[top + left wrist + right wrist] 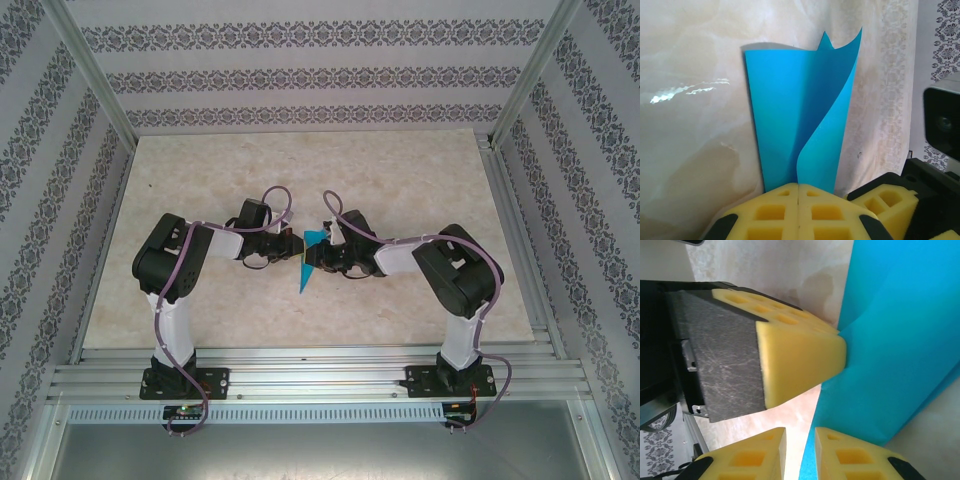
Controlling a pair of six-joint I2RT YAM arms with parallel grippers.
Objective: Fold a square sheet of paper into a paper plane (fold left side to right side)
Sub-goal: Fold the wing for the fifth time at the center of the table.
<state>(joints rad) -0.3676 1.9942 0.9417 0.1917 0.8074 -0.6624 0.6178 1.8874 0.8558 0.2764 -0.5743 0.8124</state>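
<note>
Here the left end effector pinches the square sheet of paper.

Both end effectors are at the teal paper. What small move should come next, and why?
Probably close the right end effector on the teal paper: its edge sits between those slightly parted pads, while the left end effector is shut on the sheet and one flap curls up uncreased.

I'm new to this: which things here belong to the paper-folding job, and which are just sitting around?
In the job:
- square sheet of paper, partly folded
- left gripper, shut on it
- right gripper, pads slightly apart at the paper's edge

Just surroundings:
- table
- patterned walls
- metal frame
</note>
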